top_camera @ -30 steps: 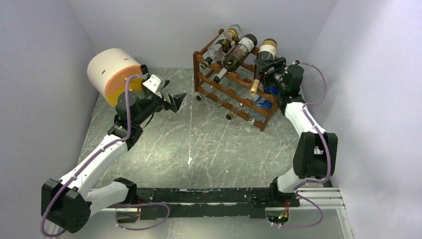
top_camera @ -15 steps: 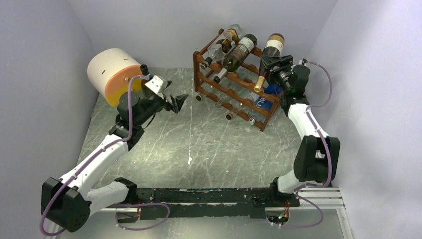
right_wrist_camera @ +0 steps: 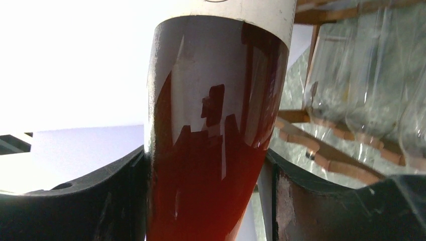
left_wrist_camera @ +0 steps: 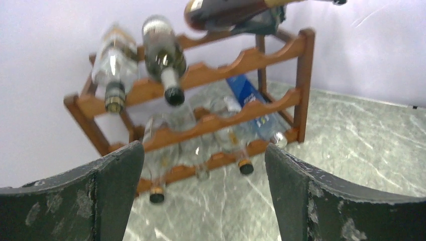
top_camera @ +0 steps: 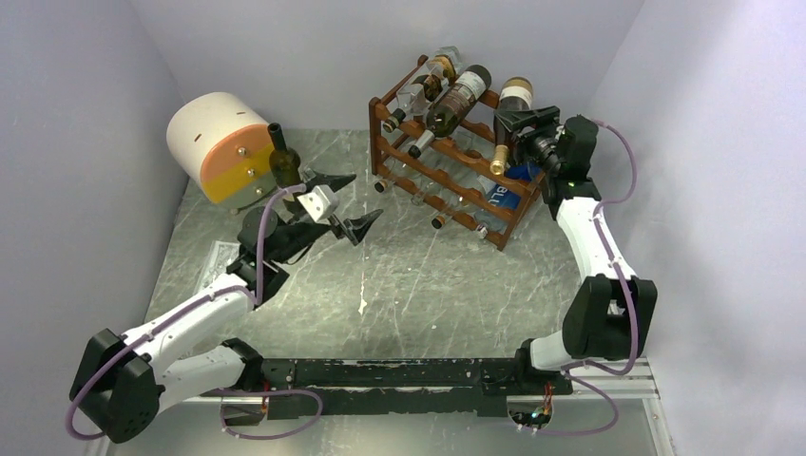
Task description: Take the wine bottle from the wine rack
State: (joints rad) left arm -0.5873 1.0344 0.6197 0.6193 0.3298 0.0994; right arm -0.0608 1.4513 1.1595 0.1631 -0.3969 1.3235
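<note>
Pinching the wine bottle (top_camera: pixel 514 95) mid-body, right jaws sit atop the wine rack (top_camera: pixel 456 185) — neck sloping forward; left jaws spread, well apart.

wine bottle (right_wrist_camera: pixel 216 125): in my right wrist view it overfills the frame. Both ends run past the edges, and the label is cut at the top.
right fingers (right_wrist_camera: pixel 75 201): I get only their inner parts; the rest runs off the bottom and sides.
left fingers (left_wrist_camera: pixel 75 201): cropped by the bottom edge.
wine rack (left_wrist_camera: pixel 226 68): blurred in my left wrist view; I can't read any label on it.
lower-tier clear bottles (left_wrist_camera: pixel 228 133): smeared together in the blur; I can't count them.
blue item (top_camera: pixel 504 195): half hidden behind the rails; I can't tell what it is.
green bottle (top_camera: pixel 282 163): lower end hidden behind my left arm.
</note>
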